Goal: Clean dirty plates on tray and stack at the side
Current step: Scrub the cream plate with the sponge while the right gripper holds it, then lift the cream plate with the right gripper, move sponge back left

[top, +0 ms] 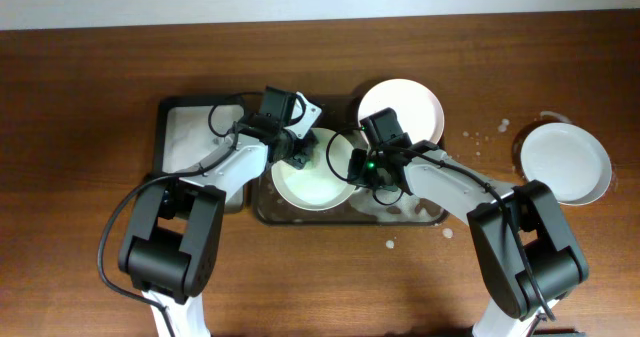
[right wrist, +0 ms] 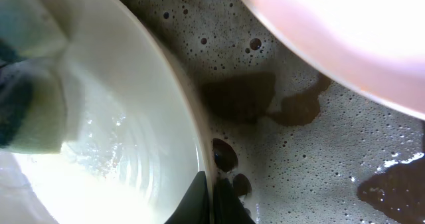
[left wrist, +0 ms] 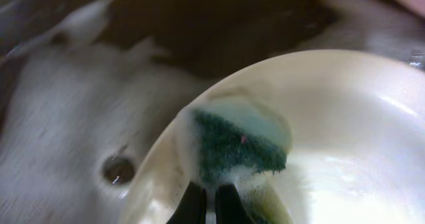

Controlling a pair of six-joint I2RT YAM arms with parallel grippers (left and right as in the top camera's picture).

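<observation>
A pale mint plate lies in the foamy dark tray. My left gripper is shut on a green sponge pressed on the plate's inner rim. My right gripper is shut on the plate's right rim; its fingers pinch the edge. A pale pink plate leans at the tray's back right and shows in the right wrist view. A white plate sits on the tabletop at the right.
A smaller dark tray with white foam stands left of the main tray. Soap splashes fleck the wood between the pink and white plates. Foam covers part of the tray floor.
</observation>
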